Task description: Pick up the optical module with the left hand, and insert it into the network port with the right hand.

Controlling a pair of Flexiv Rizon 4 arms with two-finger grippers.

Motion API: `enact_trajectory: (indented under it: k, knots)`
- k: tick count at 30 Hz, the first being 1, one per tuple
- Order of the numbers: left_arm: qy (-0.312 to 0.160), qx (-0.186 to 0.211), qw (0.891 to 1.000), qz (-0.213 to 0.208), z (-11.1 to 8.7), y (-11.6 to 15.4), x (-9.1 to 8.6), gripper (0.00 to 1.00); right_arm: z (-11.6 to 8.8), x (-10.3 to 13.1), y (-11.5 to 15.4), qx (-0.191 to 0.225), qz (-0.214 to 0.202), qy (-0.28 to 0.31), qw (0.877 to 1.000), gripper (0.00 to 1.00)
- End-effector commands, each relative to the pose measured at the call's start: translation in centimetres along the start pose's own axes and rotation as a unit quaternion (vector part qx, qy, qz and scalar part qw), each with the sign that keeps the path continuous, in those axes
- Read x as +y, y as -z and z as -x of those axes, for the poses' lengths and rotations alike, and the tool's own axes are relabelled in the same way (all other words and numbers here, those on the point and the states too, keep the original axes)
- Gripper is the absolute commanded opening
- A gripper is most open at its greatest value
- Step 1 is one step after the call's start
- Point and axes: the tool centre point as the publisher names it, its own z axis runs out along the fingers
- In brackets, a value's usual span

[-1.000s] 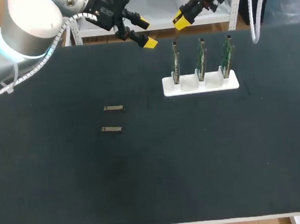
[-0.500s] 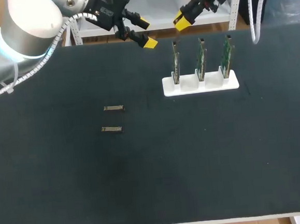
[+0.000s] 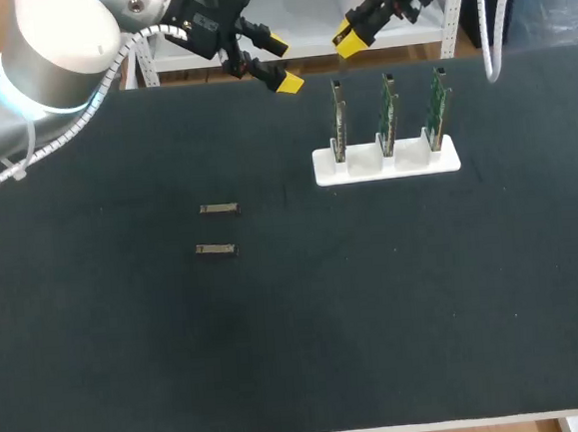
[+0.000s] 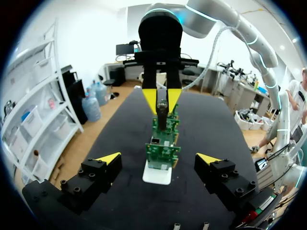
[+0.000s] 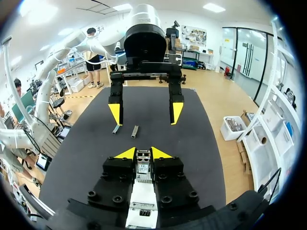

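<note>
In the head view the two optical modules point(image 3: 216, 249) lie flat on the dark worktop point(image 3: 377, 319), one just behind the other, touched by nothing. The left end effector point(image 3: 279, 64) hangs at the far edge, well apart from them. The right end effector point(image 3: 350, 41) hangs behind the white holder point(image 3: 386, 161), in which three green boards point(image 3: 387, 108) stand upright. In the left wrist view its own fingers point(image 4: 109, 158) are spread wide and empty, and the row of boards stands ahead of them. In the right wrist view its fingers point(image 5: 125, 153) are drawn close together and, as far as I can see, grip a third module; the other two lie far ahead on the worktop. I judge that the first step – the pick – is done. The next move calls for the right arm to bring its module to the port of one board and insert it – without pushing the neighbour.
</note>
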Motion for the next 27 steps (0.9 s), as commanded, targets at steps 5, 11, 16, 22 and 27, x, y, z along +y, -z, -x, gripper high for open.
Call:
enact_trajectory:
  k: [5,11,16,22,27]
  knots:
    - [0.0,0.001,1.0,0.001,0.0,0.02,-0.08,1.0,-0.03,-1.12,-0.53,0.002,0.168,-0.005,0.986,0.0]
    - [0.0,0.001,1.0,0.001,0.0,0.02,-0.08,1.0,-0.05,-1.14,-1.03,0.002,0.167,-0.006,0.986,0.0]
    - [0.0,0.001,1.0,0.001,0.0,0.02,-0.08,1.0,-0.21,-1.13,-1.24,0.003,0.162,-0.01,0.987,0.0]
    - [0.0,0.001,1.0,0.001,0.0,0.02,-0.08,1.0,-0.36,-1.11,-1.22,0.007,0.159,-0.012,0.987,0.0]
    - [0.0,0.001,1.0,0.001,0.0,0.02,-0.08,1.0,-0.52,-1.15,-1.07,0.009,0.152,-0.015,0.988,0.0]
